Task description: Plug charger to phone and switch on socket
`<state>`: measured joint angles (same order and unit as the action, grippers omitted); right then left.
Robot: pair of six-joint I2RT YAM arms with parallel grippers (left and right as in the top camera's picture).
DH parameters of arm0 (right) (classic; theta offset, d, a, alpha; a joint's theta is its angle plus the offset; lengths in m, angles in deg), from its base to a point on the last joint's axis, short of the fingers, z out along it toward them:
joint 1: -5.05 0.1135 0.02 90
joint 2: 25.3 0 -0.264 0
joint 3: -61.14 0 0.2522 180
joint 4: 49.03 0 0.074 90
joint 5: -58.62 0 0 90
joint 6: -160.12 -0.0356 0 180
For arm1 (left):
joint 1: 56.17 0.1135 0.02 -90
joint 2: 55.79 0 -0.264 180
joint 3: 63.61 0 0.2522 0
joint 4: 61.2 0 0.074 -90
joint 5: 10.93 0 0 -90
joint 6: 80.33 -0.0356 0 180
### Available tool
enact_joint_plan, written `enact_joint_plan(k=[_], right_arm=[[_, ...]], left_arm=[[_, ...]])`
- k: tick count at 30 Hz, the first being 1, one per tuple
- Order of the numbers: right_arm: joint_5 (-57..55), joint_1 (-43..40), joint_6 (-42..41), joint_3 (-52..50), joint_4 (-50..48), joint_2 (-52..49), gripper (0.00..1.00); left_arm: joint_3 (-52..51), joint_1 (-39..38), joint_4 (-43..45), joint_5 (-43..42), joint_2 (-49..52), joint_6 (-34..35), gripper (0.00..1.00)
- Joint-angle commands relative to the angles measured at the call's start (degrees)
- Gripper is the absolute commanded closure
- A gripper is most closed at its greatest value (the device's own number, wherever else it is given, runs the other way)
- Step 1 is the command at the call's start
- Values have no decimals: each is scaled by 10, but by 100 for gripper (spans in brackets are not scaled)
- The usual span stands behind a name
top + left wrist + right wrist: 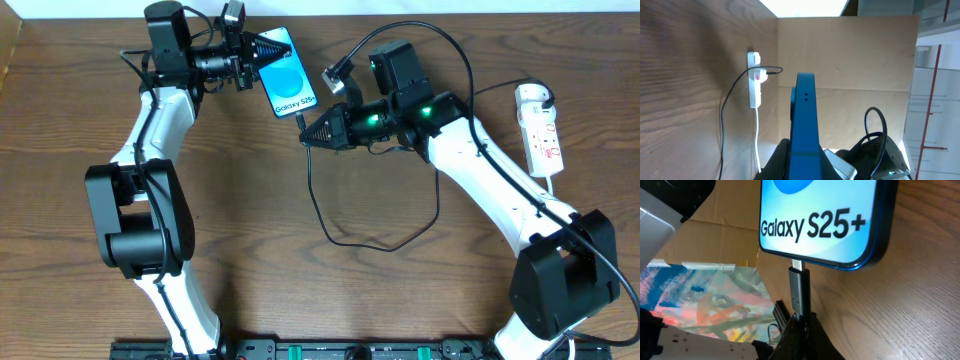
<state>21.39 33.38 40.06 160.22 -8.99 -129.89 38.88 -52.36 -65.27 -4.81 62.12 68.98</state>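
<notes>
The phone (pixel 283 72) is held tilted above the back of the table, cyan screen reading "Galaxy S25+". My left gripper (pixel 262 48) is shut on its top end; in the left wrist view the phone (pixel 803 120) stands edge-on between the fingers. My right gripper (pixel 306 135) is shut on the charger's black connector (pixel 800 291), whose metal tip sits at the port in the phone's bottom edge (pixel 825 225). The black cable (pixel 345 238) loops over the table to the white power strip (pixel 540 128) at the right, also in the left wrist view (pixel 754 80).
Cardboard walls stand at the table's left and right sides. The power strip's white cord (pixel 757 135) runs along the table's right side. A loop of black robot cabling (pixel 410 35) arches over my right arm.
</notes>
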Motion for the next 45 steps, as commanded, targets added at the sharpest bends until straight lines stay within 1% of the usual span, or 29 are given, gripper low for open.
enact_joint_plan(k=[1, 11, 29, 38, 42, 44, 45], right_arm=[[-6, 0, -14, -1, -17, -4, 99], [-5, -9, -25, -1, -30, -4, 99], [-31, -9, -48, -1, -77, -9, 99], [-25, -9, -59, -1, -83, -19, 99], [-3, -9, -59, -1, -80, -19, 99], [12, -9, -59, -1, -75, -19, 94], [27, -10, -59, -1, -73, -19, 90]], left_arm=[[6, -4, 3, -38, -10, -12, 93], [6, -4, 3, -49, -10, -36, 92], [6, -4, 3, -61, -10, -36, 93], [6, -3, 3, -61, -10, -36, 93], [6, -3, 3, -61, -10, -36, 93], [6, -2, 3, -61, -10, -36, 93], [6, -2, 3, -61, -10, -36, 92]])
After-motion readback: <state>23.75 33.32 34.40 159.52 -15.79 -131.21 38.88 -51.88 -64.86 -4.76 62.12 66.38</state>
